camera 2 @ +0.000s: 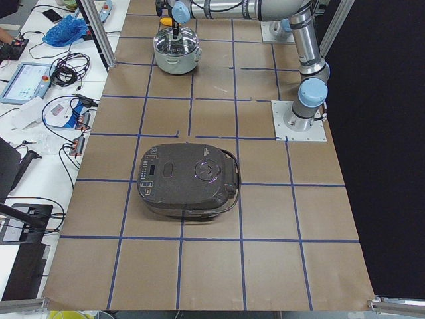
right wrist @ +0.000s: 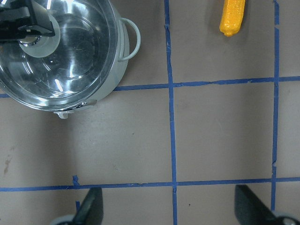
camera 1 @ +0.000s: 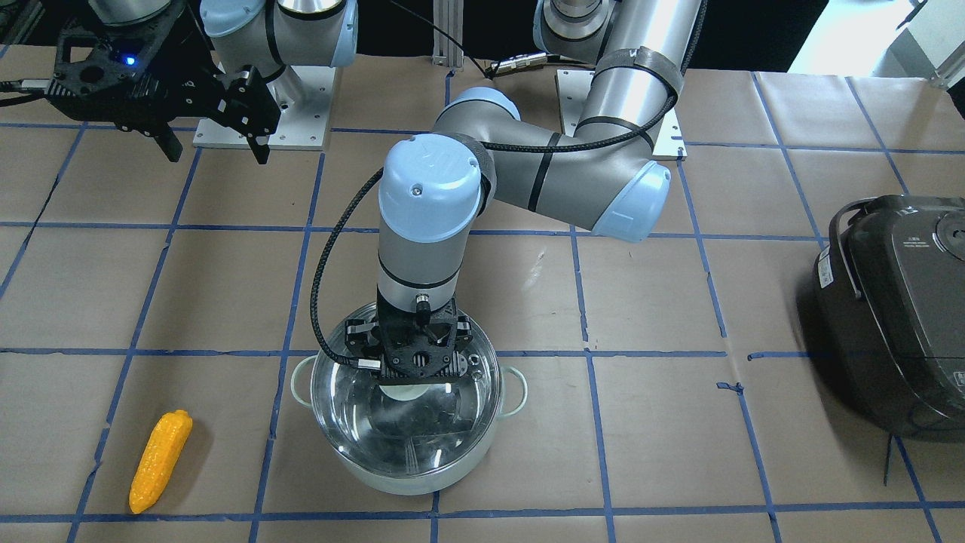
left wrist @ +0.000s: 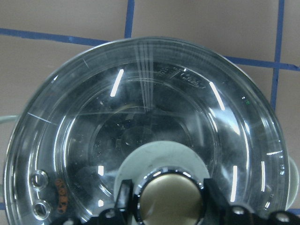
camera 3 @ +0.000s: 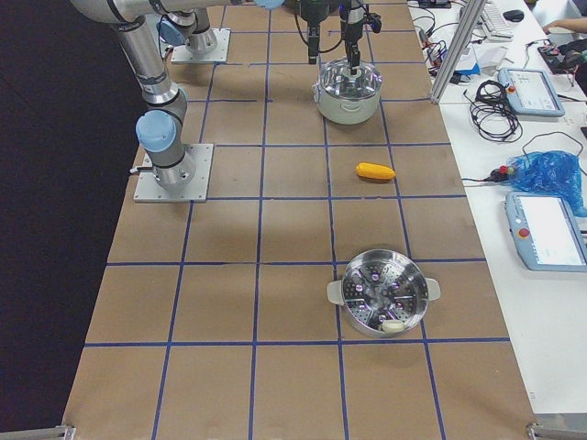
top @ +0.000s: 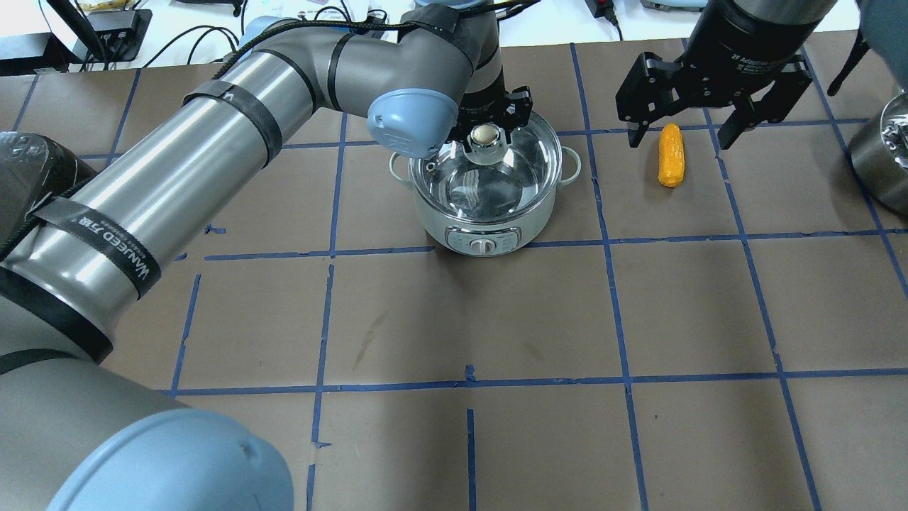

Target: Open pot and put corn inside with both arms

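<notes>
The left arm [camera 1: 430, 196] bends down over the shiny steel pot [top: 489, 223], jaws closing around the knob [top: 485, 133] of its clear lid [camera 1: 407, 422]. The right arm [top: 752, 28] hangs with its jaws spread.

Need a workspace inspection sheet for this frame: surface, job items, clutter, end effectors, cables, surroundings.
Surface: table covered in brown paper with a blue tape grid.
Job's things: pot upright with the glass lid on it; corn lying on the table, apart from the pot.
Clutter: dark rice cooker, closed; steel steamer basket.
End effectors: left end effector down on the lid, fingers either side of the lid knob, still closing on it; right end effector open, raised, empty.
Cables: black braided cable loops from the left wrist beside the pot.
Surroundings: teach pendants and loose wires on the side benches.
</notes>
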